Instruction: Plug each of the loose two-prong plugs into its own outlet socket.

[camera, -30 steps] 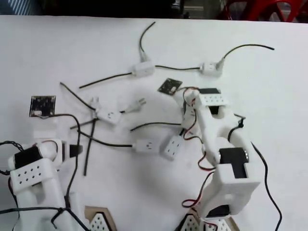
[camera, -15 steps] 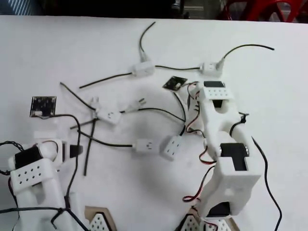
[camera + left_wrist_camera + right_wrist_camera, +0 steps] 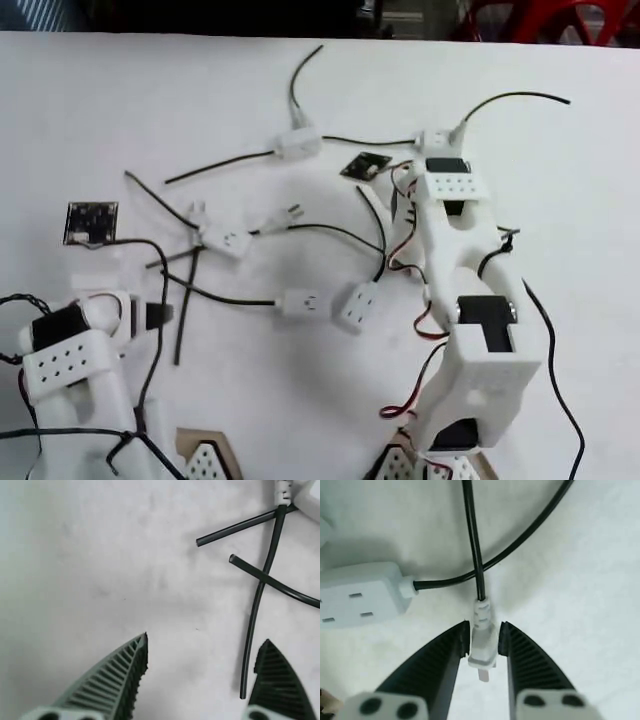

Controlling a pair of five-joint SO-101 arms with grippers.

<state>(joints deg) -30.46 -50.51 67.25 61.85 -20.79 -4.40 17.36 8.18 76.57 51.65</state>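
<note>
Starting at the desk's (image 3: pixel 100 100) near-left corner, your left gripper (image 3: pixel 206 640) hangs open above the white top. A loose plug (image 3: pixel 290 215) lies unplugged mid-desk. Toward the far edge, your right gripper (image 3: pixel 484 627) clamps a second plug (image 3: pixel 482 652) beside a socket block (image 3: pixel 355 595), not yet inserted. Red chair legs (image 3: pixel 540 18) stand beyond.
</note>
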